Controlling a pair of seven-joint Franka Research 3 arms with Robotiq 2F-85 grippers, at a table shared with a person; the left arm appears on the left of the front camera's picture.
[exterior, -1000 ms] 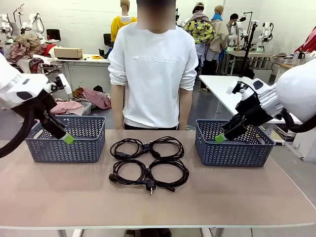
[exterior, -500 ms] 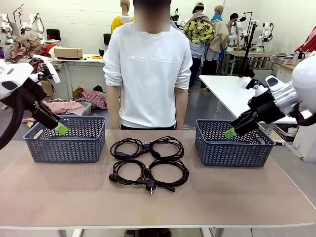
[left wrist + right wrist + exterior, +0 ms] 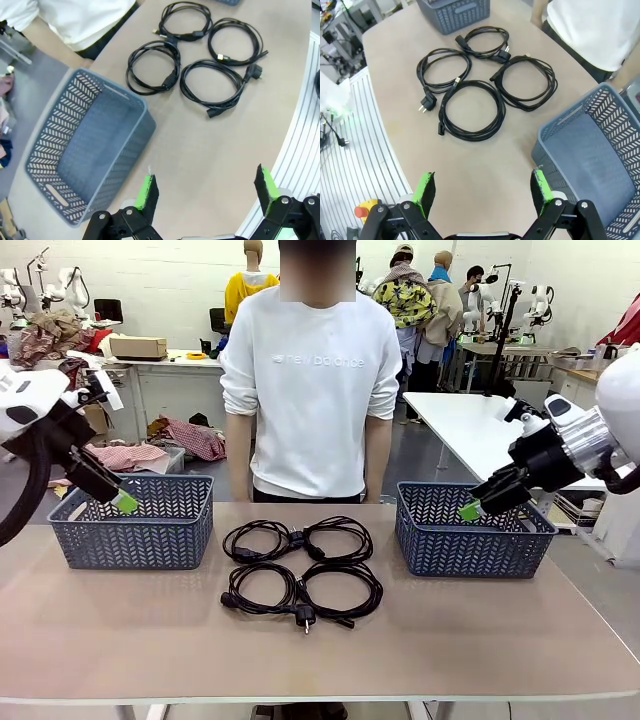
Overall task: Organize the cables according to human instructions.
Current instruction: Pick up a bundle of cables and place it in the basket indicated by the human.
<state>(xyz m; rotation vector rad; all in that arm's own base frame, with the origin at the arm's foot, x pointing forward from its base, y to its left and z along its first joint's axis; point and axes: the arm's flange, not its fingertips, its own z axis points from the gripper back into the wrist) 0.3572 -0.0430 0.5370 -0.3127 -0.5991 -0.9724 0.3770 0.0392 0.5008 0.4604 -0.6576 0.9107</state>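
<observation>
The left tool [image 3: 206,186] hangs released, its fingers spread wide with nothing between them, above the table [image 3: 470,640] and beside the left basket [image 3: 130,540]. The four coiled cables [image 3: 296,538] lie flat in a two-by-two cluster well ahead of it, toward the table's middle. The right tool [image 3: 483,189] is likewise released and bare, raised beside the right basket [image 3: 470,545], with the same cables well ahead of its fingers and a person [image 3: 310,390] standing beyond them at the far edge.
</observation>
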